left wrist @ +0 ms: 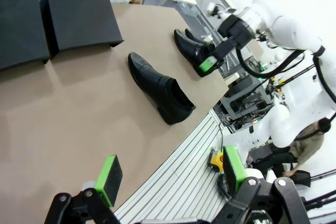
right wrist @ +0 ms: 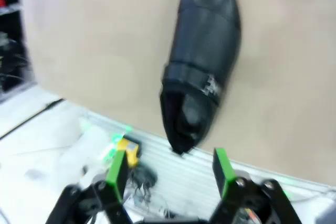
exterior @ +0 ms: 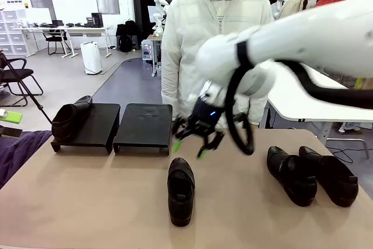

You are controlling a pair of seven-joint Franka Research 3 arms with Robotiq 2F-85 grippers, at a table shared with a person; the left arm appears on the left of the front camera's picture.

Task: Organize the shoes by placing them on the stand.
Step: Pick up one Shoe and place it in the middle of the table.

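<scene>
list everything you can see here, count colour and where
shoes: four, black; one lying on the left stand, one mid-table, two side by side at the table's right
stands: two, black; side by side, far left of table
table: one, tan; under everything
person: one, white jacket; far side
left gripper: one, black, green pads; open, above the table's near edge
right gripper: one, black, green pads; open, above the mid-table shoe

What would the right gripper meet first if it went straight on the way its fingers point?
Probably the heel end of the middle shoe lying on the table, straight ahead of the right gripper; the depth between them is unclear.
</scene>
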